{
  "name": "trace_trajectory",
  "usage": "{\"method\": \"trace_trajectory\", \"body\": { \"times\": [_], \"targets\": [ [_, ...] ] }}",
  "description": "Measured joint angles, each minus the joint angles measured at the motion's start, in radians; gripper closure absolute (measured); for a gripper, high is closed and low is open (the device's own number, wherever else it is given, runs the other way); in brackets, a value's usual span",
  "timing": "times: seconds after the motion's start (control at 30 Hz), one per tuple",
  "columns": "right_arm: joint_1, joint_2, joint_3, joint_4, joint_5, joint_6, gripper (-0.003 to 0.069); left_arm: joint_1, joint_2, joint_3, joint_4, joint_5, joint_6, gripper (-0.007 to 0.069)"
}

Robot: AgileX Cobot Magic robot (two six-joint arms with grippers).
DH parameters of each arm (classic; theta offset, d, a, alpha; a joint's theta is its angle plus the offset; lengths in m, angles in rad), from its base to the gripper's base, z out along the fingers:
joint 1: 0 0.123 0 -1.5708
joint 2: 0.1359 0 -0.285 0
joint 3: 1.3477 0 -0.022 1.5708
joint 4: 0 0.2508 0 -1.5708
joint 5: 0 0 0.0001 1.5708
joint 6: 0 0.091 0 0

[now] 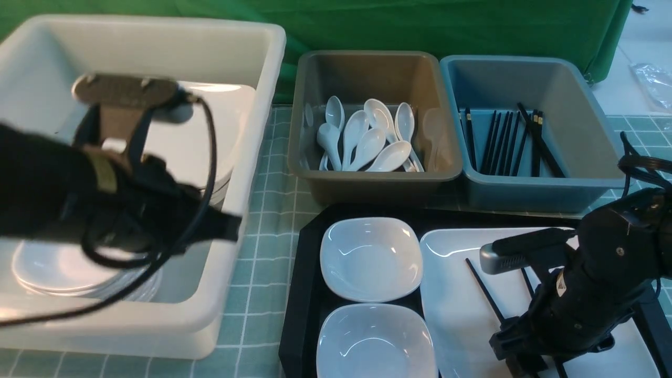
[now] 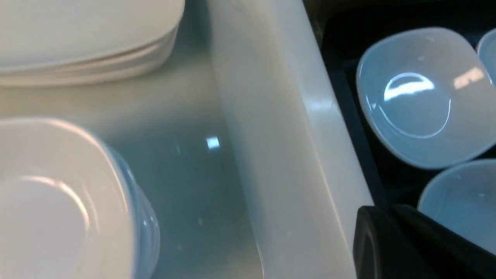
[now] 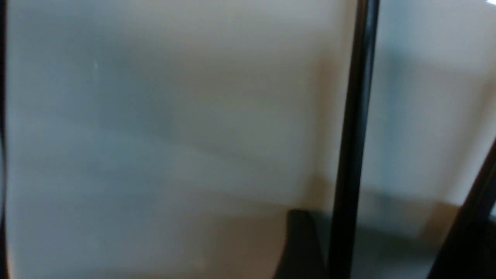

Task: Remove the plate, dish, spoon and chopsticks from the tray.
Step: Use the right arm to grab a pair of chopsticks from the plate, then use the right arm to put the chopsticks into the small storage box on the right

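Observation:
The black tray [image 1: 303,294] holds two small white dishes [image 1: 370,257] [image 1: 375,341] and the large white plate [image 1: 457,294]. Two black chopsticks [image 1: 485,291] lie on the plate. My right gripper [image 1: 525,362] is down on the plate over their near ends. In the right wrist view its jaws [image 3: 387,240] stand apart, with both chopsticks [image 3: 348,155] between them, each close to a finger [image 3: 298,244]. My left gripper [image 1: 233,227] hovers shut and empty over the white tub's right wall [image 2: 279,135]. No spoon shows on the tray.
The white tub [image 1: 252,157] at the left holds stacked white plates [image 2: 77,42] and bowls [image 2: 58,201]. Behind the tray, a grey tub [image 1: 367,184] holds several white spoons [image 1: 367,142]. A blue tub [image 1: 588,136] next to it holds several black chopsticks.

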Motion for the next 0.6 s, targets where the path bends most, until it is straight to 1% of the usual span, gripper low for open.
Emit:
{"method": "trace_trajectory", "body": {
  "times": [0.03, 0.07, 0.1, 0.13, 0.17, 0.37, 0.5, 0.6],
  "targets": [
    [0.000, 0.000, 0.000, 0.000, 0.000, -0.003, 0.0272, 0.000, -0.018, 0.024, -0.003, 0.000, 0.000, 0.0615],
    [0.000, -0.001, 0.000, 0.000, -0.001, -0.012, 0.0389, 0.000, -0.028, 0.039, -0.004, -0.002, 0.000, 0.0615],
    [0.000, -0.003, 0.000, 0.000, -0.001, -0.018, 0.0462, 0.000, -0.032, 0.046, -0.005, -0.002, 0.000, 0.0615],
    [0.000, -0.006, 0.000, 0.000, 0.000, -0.021, 0.0514, 0.000, -0.033, 0.049, -0.005, -0.002, 0.000, 0.0615],
    [0.000, -0.011, 0.000, -0.001, 0.001, -0.023, 0.0522, 0.000, -0.033, 0.051, -0.005, -0.005, 0.000, 0.0615],
    [0.000, -0.126, 0.000, 0.009, 0.082, -0.037, 0.0512, 0.000, -0.033, 0.055, -0.006, -0.030, 0.000, 0.0615],
    [0.000, -0.302, -0.009, 0.015, 0.120, -0.041, 0.0512, 0.000, -0.033, 0.055, -0.006, -0.038, 0.000, 0.0615],
    [-0.045, -0.350, -0.081, 0.017, 0.142, -0.047, 0.0512, 0.000, -0.033, 0.055, -0.012, -0.041, 0.000, 0.0615]
  ]
}}
